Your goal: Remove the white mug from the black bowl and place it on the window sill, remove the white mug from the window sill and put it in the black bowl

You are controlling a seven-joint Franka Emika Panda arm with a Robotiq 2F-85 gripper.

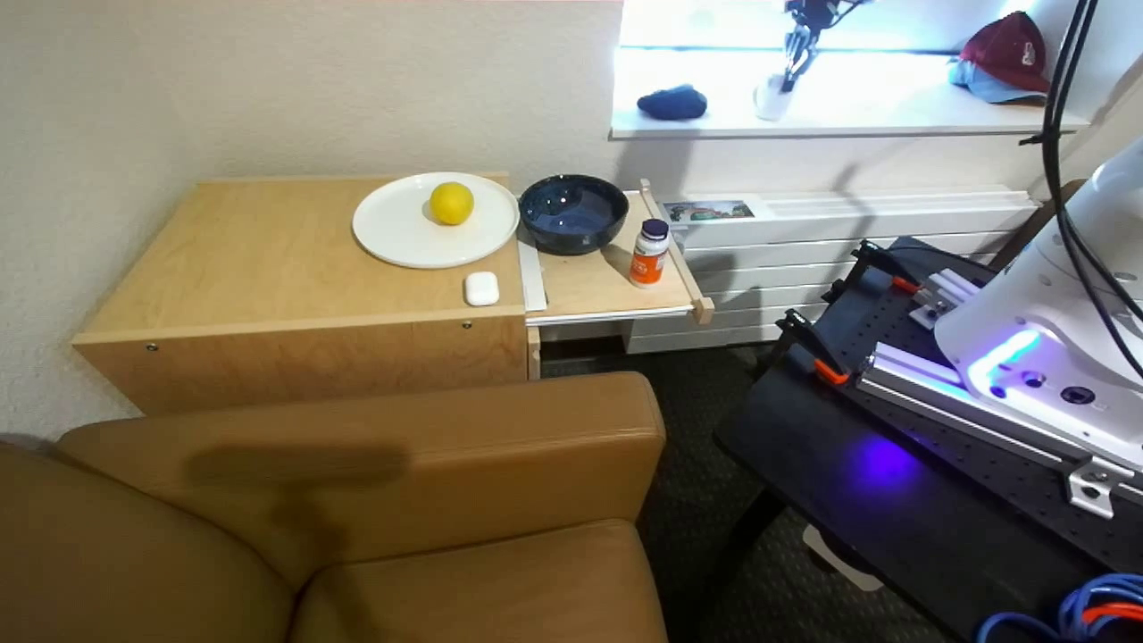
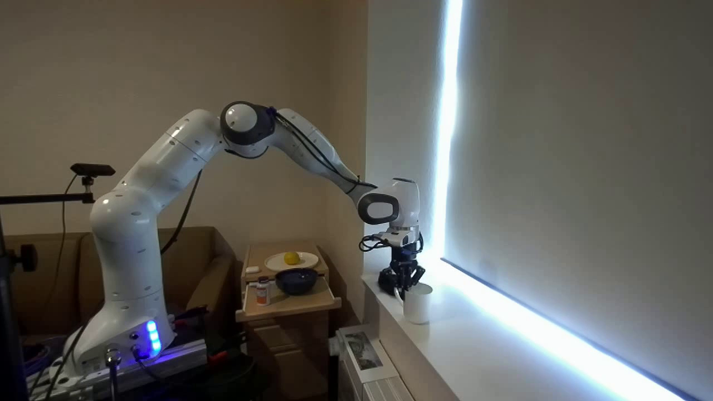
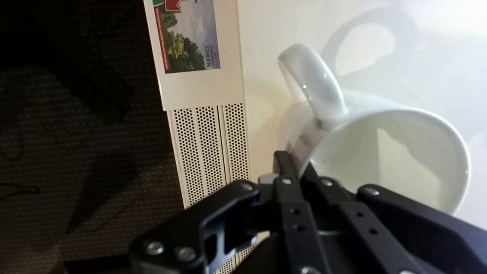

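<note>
The white mug (image 1: 770, 100) stands upright on the bright window sill (image 1: 857, 114), near its front edge. It also shows in an exterior view (image 2: 420, 306) with its handle toward the gripper. In the wrist view the mug (image 3: 414, 152) is seen from above, its inside empty. My gripper (image 3: 298, 167) is closed on the mug's wall beside the handle, one finger outside and one inside the rim. The gripper also shows in an exterior view (image 2: 408, 281). The black bowl (image 1: 571, 219) sits empty on the pull-out shelf, also in an exterior view (image 2: 296, 282), and is out of the wrist view.
A dark blue item (image 1: 672, 103) and a maroon cap (image 1: 1007, 55) lie on the sill. A radiator (image 1: 848, 223) with a postcard (image 1: 710, 211) is below it. A white plate (image 1: 402, 219) with a yellow fruit (image 1: 452, 204) and a pill bottle (image 1: 649, 254) flank the bowl.
</note>
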